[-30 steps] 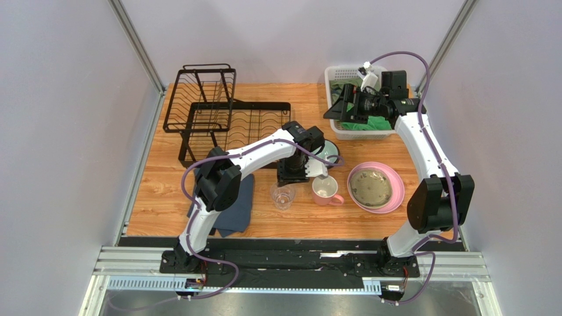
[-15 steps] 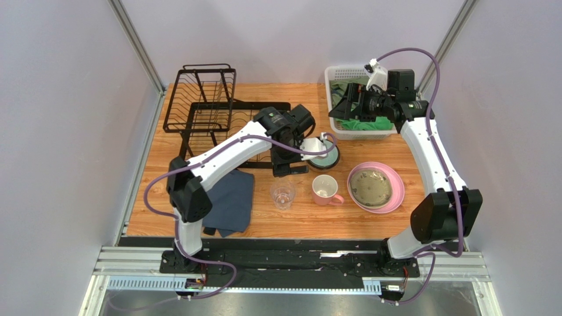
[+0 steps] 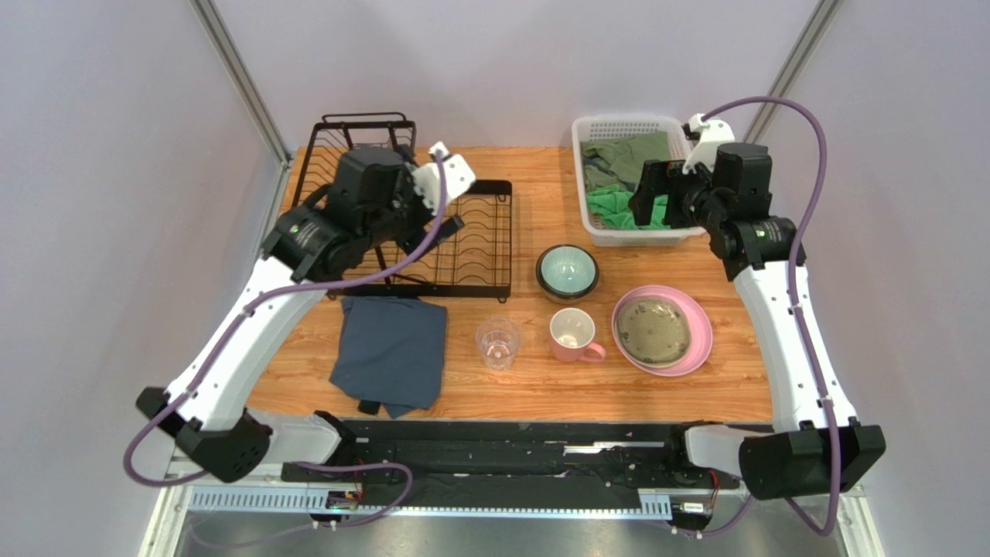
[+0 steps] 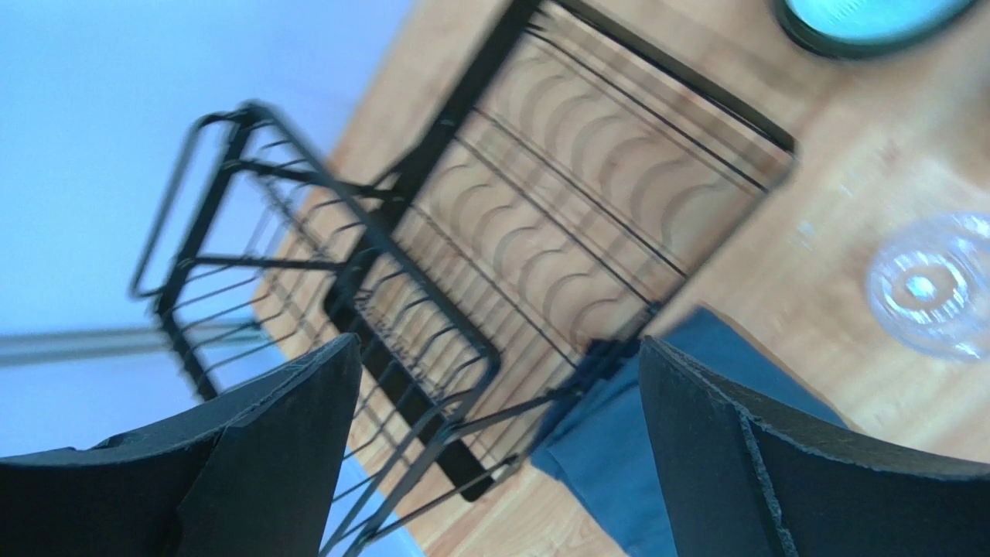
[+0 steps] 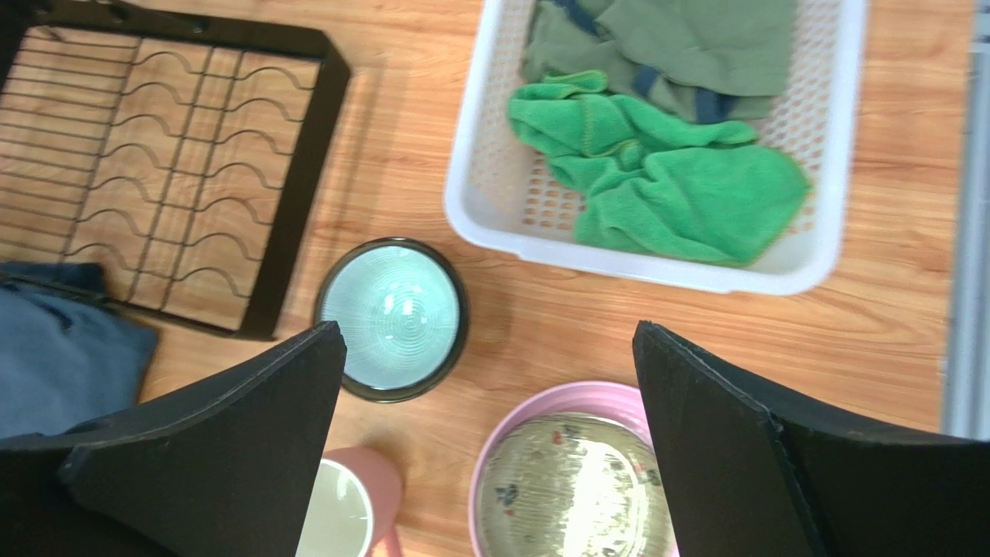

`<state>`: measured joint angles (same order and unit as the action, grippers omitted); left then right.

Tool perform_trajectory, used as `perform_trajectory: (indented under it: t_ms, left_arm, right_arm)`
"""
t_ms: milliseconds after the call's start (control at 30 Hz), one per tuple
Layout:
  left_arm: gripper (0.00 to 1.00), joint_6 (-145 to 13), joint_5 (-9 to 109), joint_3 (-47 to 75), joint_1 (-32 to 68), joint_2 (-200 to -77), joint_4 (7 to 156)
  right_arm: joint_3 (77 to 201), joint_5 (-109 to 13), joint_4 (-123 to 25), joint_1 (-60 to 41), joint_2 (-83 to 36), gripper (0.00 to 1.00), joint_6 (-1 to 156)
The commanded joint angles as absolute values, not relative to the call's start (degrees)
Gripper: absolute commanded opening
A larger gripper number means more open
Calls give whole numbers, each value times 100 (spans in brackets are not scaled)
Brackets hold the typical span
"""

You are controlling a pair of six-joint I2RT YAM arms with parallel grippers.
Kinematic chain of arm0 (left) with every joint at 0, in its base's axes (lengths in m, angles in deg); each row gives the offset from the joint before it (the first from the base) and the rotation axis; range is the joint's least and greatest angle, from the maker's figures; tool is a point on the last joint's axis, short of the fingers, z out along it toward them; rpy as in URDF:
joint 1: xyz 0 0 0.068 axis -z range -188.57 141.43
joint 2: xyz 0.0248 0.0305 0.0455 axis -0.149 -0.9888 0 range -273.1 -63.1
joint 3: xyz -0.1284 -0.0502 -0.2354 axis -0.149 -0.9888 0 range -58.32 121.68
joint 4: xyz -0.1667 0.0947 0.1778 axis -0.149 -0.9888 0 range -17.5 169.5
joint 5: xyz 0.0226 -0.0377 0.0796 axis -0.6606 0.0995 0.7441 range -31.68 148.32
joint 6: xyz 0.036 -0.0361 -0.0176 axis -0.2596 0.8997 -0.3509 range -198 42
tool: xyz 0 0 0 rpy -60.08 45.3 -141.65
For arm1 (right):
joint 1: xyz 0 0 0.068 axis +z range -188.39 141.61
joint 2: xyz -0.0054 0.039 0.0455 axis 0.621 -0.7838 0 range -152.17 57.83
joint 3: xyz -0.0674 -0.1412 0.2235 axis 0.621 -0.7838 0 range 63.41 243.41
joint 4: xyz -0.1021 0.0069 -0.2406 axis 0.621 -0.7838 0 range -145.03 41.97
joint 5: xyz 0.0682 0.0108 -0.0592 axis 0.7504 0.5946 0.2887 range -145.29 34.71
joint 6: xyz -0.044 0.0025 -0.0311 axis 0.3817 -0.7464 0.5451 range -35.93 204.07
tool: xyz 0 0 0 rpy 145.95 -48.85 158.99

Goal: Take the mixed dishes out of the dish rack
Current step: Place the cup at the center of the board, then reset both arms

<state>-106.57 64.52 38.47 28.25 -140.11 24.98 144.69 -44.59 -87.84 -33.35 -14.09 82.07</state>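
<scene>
The black wire dish rack [image 3: 395,221] stands at the back left with nothing on its shelf or slotted tray [image 4: 546,232]. On the table sit the dark bowl with teal inside [image 3: 568,272], the pink mug [image 3: 573,334], the clear glass [image 3: 497,344], and the pink plate [image 3: 695,337] with the cream plate [image 3: 653,328] lying in it. My left gripper [image 3: 432,218] hangs open and empty above the rack. My right gripper [image 3: 654,197] is open and empty too, high over the white basket's near edge, looking down on the bowl [image 5: 392,317] and plates.
A folded blue-grey cloth [image 3: 391,352] lies in front of the rack. A white plastic basket [image 3: 585,209] of green cloths stands at the back right. Grey walls close in the table on both sides.
My left gripper opened, left the clear glass standing on the table and swung back left above the rack. My right arm pulled back to the right and rose over the basket.
</scene>
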Motion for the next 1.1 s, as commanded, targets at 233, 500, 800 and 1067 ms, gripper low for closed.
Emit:
perform_trajectory:
  t_ms: [233,500,800,1067]
  left_arm:
    - [99,-9989,6983,2298,1333,-12042,4926]
    - [99,-9558,7089,2122,857,-11908,5321]
    - [99,-9092,6808,1691,391,-11785,5849]
    - [99,-8916,6720,1630,268,-11759,5929]
  right_arm:
    - [14278,-5503,-8134,-3356,-791,100,8759]
    - [14515,-5520,-8107,-3356,-844,99,8750]
    - [14585,-5898,-8002,-3356,-756,98,8838]
    - [14717,-5898,-8020,-3356,-808,96,8829]
